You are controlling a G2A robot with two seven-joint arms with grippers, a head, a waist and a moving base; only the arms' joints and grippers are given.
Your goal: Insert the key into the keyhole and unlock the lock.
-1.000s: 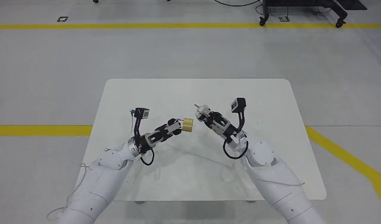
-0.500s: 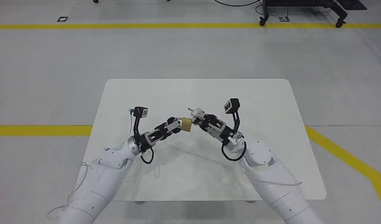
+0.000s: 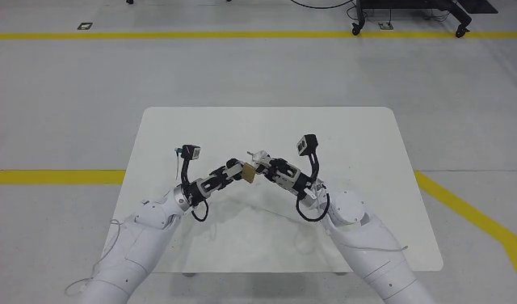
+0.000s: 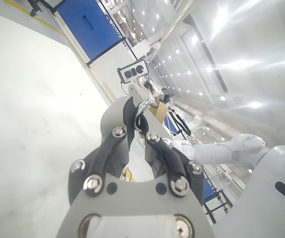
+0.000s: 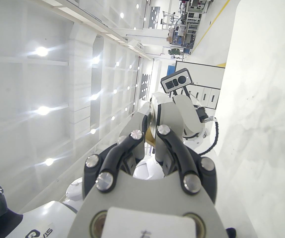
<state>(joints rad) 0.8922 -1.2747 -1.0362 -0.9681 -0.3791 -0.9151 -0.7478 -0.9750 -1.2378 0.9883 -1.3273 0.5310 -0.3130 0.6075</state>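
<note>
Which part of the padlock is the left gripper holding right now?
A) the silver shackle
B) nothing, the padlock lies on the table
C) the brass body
A: the left wrist view shows the left gripper shut on the silver shackle, with the brass body sticking out past the fingers.

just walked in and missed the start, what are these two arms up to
The left gripper holds a brass padlock by its shackle, up off the white table. The right gripper is shut on what looks like the key and sits right against the padlock's body. Whether the key is in the keyhole can't be made out.
</note>
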